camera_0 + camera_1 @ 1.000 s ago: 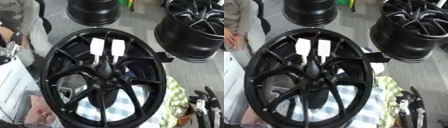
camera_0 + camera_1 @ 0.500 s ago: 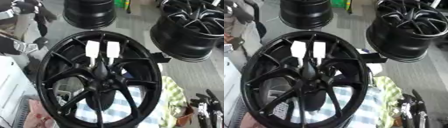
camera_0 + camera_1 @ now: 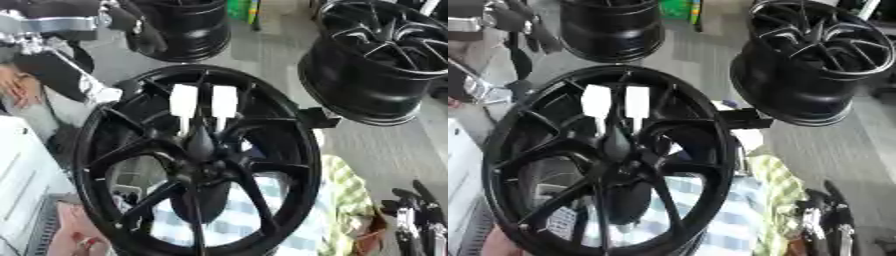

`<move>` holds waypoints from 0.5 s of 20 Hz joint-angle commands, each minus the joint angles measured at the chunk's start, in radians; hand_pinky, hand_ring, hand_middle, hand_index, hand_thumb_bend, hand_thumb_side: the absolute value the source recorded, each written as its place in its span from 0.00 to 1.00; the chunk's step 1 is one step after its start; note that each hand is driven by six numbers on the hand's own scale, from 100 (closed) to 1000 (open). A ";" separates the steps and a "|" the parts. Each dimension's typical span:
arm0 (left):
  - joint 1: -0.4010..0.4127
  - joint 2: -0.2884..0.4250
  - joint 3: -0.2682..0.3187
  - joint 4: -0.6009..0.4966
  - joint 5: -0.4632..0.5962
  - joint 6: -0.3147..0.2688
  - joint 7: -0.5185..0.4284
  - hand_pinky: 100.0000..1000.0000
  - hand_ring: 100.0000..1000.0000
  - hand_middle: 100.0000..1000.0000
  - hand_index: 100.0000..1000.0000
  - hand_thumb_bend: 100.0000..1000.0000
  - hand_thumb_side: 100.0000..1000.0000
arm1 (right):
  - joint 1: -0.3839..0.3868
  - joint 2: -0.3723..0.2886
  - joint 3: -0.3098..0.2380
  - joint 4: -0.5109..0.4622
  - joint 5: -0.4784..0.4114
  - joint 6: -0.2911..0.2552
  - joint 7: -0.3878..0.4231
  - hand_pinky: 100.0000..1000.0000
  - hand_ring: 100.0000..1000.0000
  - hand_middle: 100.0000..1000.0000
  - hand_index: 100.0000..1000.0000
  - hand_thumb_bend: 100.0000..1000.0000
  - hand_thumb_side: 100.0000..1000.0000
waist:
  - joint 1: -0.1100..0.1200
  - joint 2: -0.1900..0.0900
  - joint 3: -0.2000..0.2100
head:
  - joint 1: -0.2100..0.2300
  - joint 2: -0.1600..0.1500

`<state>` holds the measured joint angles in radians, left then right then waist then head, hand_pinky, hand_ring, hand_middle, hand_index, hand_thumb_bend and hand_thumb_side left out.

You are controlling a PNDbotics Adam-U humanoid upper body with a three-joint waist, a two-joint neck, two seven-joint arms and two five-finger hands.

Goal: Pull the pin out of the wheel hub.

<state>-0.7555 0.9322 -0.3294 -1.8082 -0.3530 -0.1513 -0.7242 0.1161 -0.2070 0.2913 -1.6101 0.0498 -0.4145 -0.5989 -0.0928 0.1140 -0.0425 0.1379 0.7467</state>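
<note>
A big black spoked wheel hub [image 3: 197,160] stands tilted in the middle of the view. Two white flat tabs [image 3: 184,100] [image 3: 225,101] stick up side by side from its centre boss [image 3: 201,142] on thin stems; this looks like the pin. My left hand [image 3: 140,30] hangs at the upper left, above the rim's far left edge, with relaxed fingers pointing nearly sideways and nothing in them. It is apart from the tabs. My right hand [image 3: 413,220] rests at the lower right, fingers up, open and holding nothing.
A second black wheel [image 3: 385,60] lies at the upper right and a third [image 3: 188,25] at the top centre. A checked cloth [image 3: 343,195] lies under the hub's right side. A black bracket [image 3: 319,117] juts from the right rim. A white surface [image 3: 17,165] is at the left.
My left arm has come in from the upper left and now reaches further right, over the hub's far left rim. The whole picture has shifted a little. The right hand stays put.
</note>
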 commanded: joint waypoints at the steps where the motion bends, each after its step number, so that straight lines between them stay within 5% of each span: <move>1: -0.047 -0.039 -0.023 0.075 -0.079 0.006 -0.032 0.76 0.61 0.63 0.84 0.18 0.43 | 0.001 -0.016 0.003 -0.006 -0.010 -0.003 0.007 0.53 0.55 0.62 0.88 0.00 0.58 | 0.004 -0.011 -0.004 | 0.007 0.002; 10: -0.070 -0.106 -0.069 0.179 -0.184 -0.056 -0.050 0.78 0.65 0.66 0.86 0.29 0.42 | -0.001 -0.011 0.008 -0.004 -0.016 -0.007 0.012 0.53 0.55 0.63 0.88 0.00 0.58 | 0.004 -0.006 -0.014 | 0.014 -0.001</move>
<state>-0.8032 0.8158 -0.4009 -1.6310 -0.5270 -0.1955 -0.7741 0.1188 -0.2071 0.3009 -1.6057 0.0409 -0.4204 -0.5912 -0.0939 0.1177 -0.0549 0.1486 0.7472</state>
